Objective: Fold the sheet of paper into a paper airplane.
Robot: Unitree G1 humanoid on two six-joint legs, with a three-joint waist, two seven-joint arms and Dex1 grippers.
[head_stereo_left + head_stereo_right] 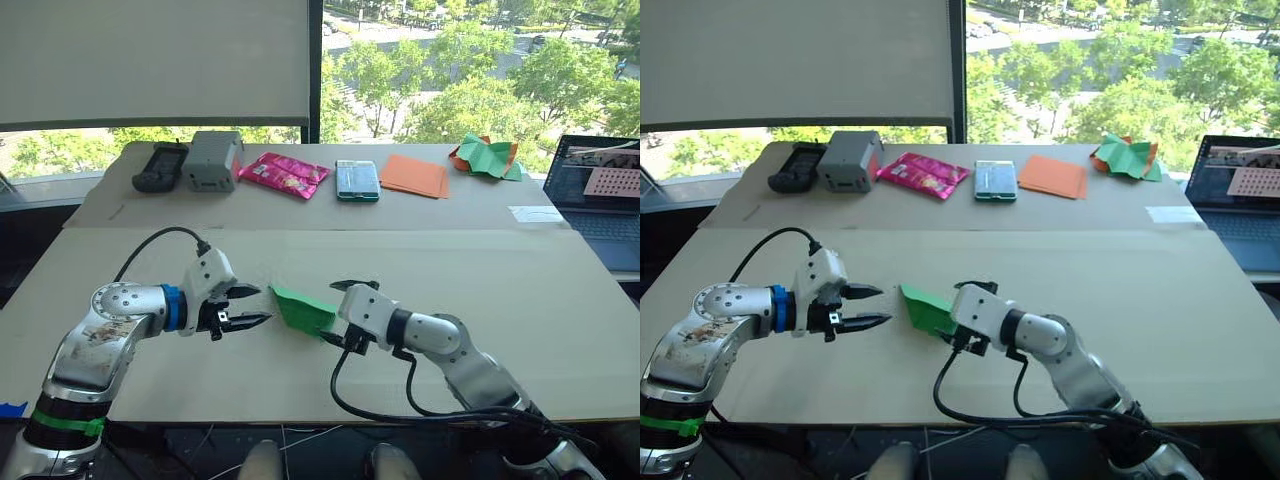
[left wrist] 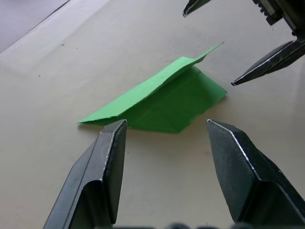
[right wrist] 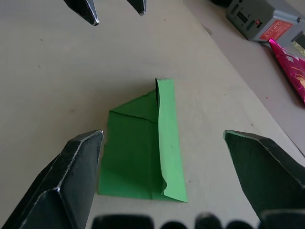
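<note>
Item: paper (image 1: pixel 303 309), partly folded, between grippers.
Light, floppy; best pinched at raised flap. Left gripper (image 1: pixel 252 307) and right gripper (image 3: pixel 162 157) spread, empty.

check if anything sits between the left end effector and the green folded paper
Nothing visible does. The left end effector faces the sheet of paper across bare table, with the right end effector open on the paper's other side.

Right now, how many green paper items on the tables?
2. The folded sheet of paper lies between the two pincers; a crumpled green-and-orange bundle sits at the far table's right end.
</note>
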